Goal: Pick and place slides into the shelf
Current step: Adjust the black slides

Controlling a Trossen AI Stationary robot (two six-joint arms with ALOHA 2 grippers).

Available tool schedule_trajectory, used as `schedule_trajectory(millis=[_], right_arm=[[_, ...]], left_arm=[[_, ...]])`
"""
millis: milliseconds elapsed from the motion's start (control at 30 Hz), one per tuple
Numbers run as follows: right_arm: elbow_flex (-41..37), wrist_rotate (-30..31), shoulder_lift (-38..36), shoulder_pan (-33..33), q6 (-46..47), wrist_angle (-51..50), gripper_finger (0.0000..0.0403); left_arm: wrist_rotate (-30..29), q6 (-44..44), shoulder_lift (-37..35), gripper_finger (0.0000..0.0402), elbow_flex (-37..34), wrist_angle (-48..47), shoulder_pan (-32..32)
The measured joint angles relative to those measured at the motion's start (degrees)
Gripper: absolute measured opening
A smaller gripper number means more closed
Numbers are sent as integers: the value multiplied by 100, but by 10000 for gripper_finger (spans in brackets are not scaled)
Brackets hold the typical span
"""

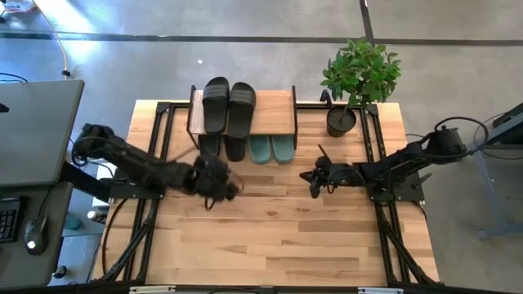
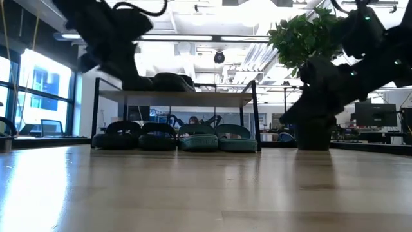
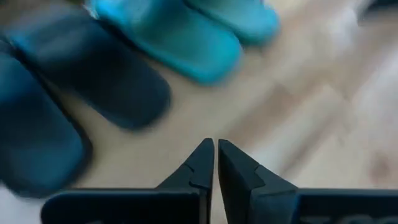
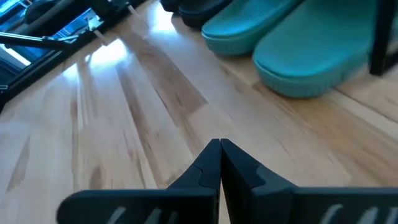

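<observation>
The shelf [image 1: 278,114] stands at the table's far side, a pale plank on a thin black frame. One black pair of slides [image 1: 229,106] lies on its top. Under it, soles on the table, sit a second black pair [image 2: 135,136] and the green pair [image 2: 217,138], heels sticking out toward the near side [image 1: 272,149]. My left gripper [image 1: 214,184] hovers just near of the lower black slides [image 3: 99,81], shut and holding nothing. My right gripper [image 1: 314,177] hangs right of the green slides [image 4: 292,37], also shut and empty.
A potted plant [image 1: 357,82] stands at the table's far right, beside the shelf. Black frame rails [image 1: 155,155] run along the left and right [image 1: 384,163] sides of the table. Bare wood [image 1: 278,237] fills the near half. A desk with a keyboard sits left of the table.
</observation>
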Motion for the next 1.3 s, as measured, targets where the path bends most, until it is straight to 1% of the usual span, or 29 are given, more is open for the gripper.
schedule_trajectory(millis=[67, 133, 267, 367, 533, 700, 867, 933, 1033, 1100, 1167, 1233, 1300], right_arm=[[114, -14, -2, 0, -102, -56, 0], [227, -9, -7, 0, -135, -153, 0], [353, -5, -70, 11, -146, -234, 0], [394, 13, -114, 13, -147, -292, 0], [418, 9, -193, 15, -146, -465, 0], [415, 8, -196, 15, -129, -551, 0], [415, -7, -196, 15, -124, -617, 0], [415, -11, -196, 15, -103, -653, 0], [415, -25, -196, 15, -102, -618, 0], [426, -83, -196, 15, -103, -548, 0], [505, -143, -194, 11, -172, -556, 0], [591, -198, -194, -21, -285, -559, 0], [656, -304, -194, -84, -378, -628, 0]], left_arm=[[-85, 134, -200, 12, 14, -6, 387], [-67, 469, -378, 12, 6, -111, 842], [436, 1571, -456, 12, 186, -15, 1664], [632, 2228, -341, 12, 320, 259, 2066], [604, 2733, -239, 12, 458, 291, 2556], [650, 3215, -177, 12, 591, 374, 2590], [823, 3243, -169, 12, 607, 351, 2567], [993, 3243, -169, 12, 607, 351, 2546], [1396, 3241, -220, 12, 607, 376, 2425], [1604, 3243, -362, 12, 607, 493, 2339], [1671, 3243, -592, 12, 607, 614, 2257], [1612, 3241, -869, 12, 656, 649, 2176], [1427, 3232, -1178, 12, 781, 631, 2173]])
